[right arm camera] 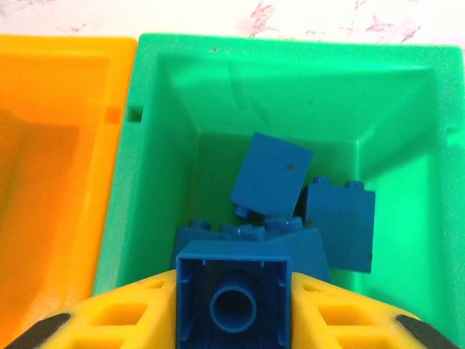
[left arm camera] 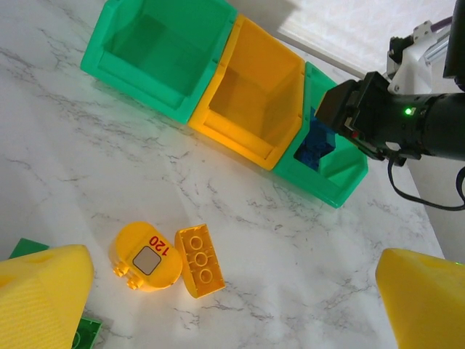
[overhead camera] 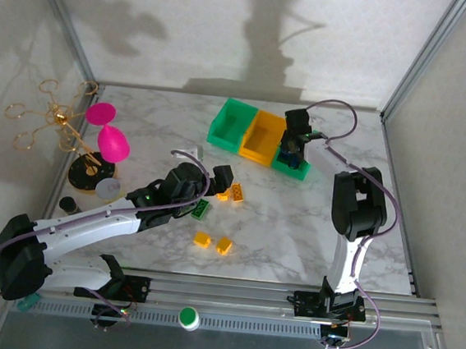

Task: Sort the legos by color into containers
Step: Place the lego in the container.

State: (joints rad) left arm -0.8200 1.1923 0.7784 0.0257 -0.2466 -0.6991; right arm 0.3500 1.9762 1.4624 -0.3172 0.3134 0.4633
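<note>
Release was the step in hand, as I judged it: the right pincer (right arm camera: 232, 325) was closed on a blue brick (right arm camera: 232, 291), hollow underside toward the wrist camera, directly above the right green bin (right arm camera: 156, 109). Several blue bricks (right arm camera: 272, 174) already lay tumbled in that bin. The next move probably called for little more than opening the jaws, perhaps after a slight lowering so the brick would not bounce off the pile or the rim.

The left pincer (left arm camera: 232, 305) stood wide and empty over the counter (overhead camera: 294, 230), well above a yellow brick (left arm camera: 200, 262) that touched a rounded yellow piece (left arm camera: 145, 256) marked 120. Picking one of the pair risked nudging the other. Both belonged in the yellow bin (left arm camera: 247, 109), which looked empty, as did the left green bin (left arm camera: 145, 51). A green brick (overhead camera: 202, 209) lay by the left wrist, and two more yellow bricks (overhead camera: 213, 243) sat nearer the bases.

Pink goblets (overhead camera: 109, 134) stood well to the left, clear of either arm's path. The right arm hung over the bins, so a left-arm delivery would have had to mind it.
</note>
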